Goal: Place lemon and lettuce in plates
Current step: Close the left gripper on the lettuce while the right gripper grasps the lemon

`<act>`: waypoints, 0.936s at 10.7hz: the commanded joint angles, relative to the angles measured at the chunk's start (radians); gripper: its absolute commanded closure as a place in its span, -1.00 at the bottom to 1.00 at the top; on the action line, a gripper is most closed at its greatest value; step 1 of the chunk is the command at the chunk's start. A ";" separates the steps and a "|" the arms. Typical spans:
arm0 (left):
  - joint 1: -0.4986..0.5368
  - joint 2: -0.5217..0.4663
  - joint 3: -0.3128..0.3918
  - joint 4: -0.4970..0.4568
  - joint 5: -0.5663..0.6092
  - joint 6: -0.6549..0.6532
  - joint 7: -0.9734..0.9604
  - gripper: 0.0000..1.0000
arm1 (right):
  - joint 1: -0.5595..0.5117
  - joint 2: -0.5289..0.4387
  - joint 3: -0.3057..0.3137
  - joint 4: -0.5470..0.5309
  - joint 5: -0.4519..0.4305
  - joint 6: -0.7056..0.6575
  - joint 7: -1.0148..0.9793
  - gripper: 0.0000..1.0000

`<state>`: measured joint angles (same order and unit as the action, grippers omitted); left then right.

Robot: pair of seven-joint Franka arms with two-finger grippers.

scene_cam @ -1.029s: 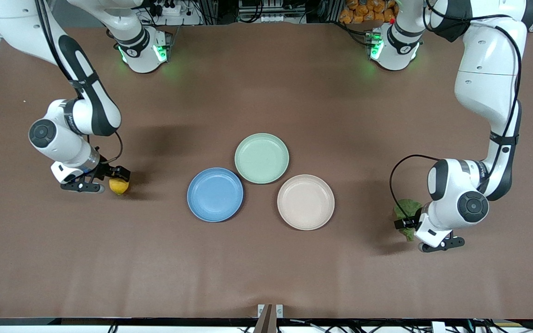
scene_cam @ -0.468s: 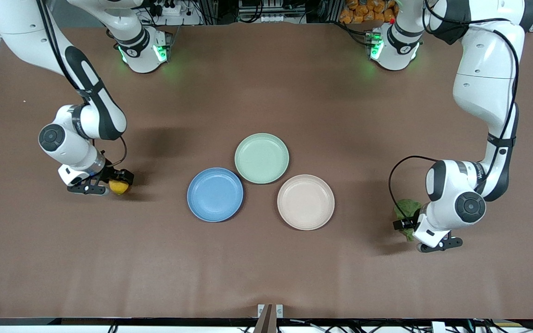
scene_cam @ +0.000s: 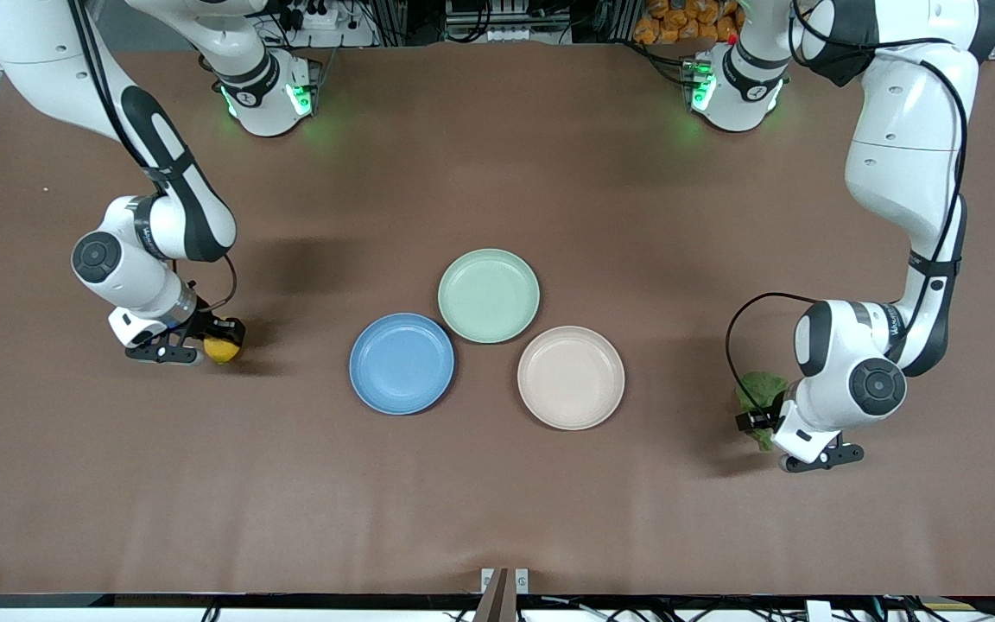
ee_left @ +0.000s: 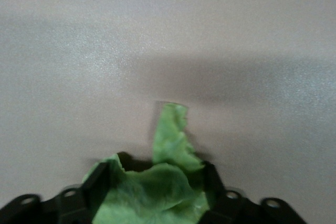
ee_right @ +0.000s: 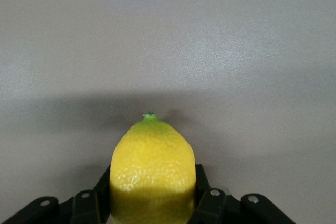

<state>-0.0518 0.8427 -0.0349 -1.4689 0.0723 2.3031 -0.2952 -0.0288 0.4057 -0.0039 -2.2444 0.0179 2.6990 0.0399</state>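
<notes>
**Right tool clamped on the lemon, left closing on the lettuce, three plates bare at mid-bench**

You have a wide bench (scene_cam: 497, 484) covered in a matte brown sheet that shows faint creases near the front camera's edge and soft shadows under each arm. Along the edge where the arm bases stand, green lights glow on both bases, and past that edge you can see cables, a power strip and a heap of orange objects in the room.

Your right tool (scene_cam: 204, 339) sits low at the right arm's end of the bench, clenched on the small oval yellow lemon (scene_cam: 222, 350). In the right wrist view the black fingers (ee_right: 207, 198) press both flanks of the lemon (ee_right: 152, 174), whose greenish tip points away from the tool; whether it touches the sheet, you cannot tell.

Your left tool (scene_cam: 763, 423) is low at the left arm's end, closing around the dark green wrinkly lettuce leaf (scene_cam: 761, 393). The left wrist view shows the leaf (ee_left: 157, 182) bunched between the black fingers (ee_left: 97, 184), with a paler strip sticking out toward the bare sheet.

The round shallow blue plate (scene_cam: 402, 364) and the round shallow beige-white plate (scene_cam: 571, 377) lie near the middle of the bench, well apart from both tools. A pale mint-green plate (scene_cam: 489, 295) lies farther from the front camera, between them and just beside both.
</notes>
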 commanded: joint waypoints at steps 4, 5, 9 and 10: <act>-0.003 -0.001 0.004 -0.004 0.020 0.018 -0.029 1.00 | -0.007 -0.024 0.021 0.086 -0.012 -0.153 0.017 0.98; -0.003 -0.005 0.003 -0.004 0.020 0.018 -0.029 1.00 | 0.013 -0.027 0.021 0.113 -0.012 -0.198 0.020 0.99; -0.009 -0.034 0.001 0.001 0.018 0.015 -0.042 1.00 | 0.082 -0.016 0.021 0.179 0.001 -0.217 0.058 1.00; -0.008 -0.042 -0.002 0.004 0.018 0.015 -0.038 1.00 | 0.108 -0.010 0.021 0.198 0.001 -0.217 0.105 1.00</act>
<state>-0.0540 0.8287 -0.0365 -1.4567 0.0723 2.3167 -0.3051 0.0524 0.3948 0.0156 -2.0738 0.0188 2.4981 0.0857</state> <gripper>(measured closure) 0.965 0.383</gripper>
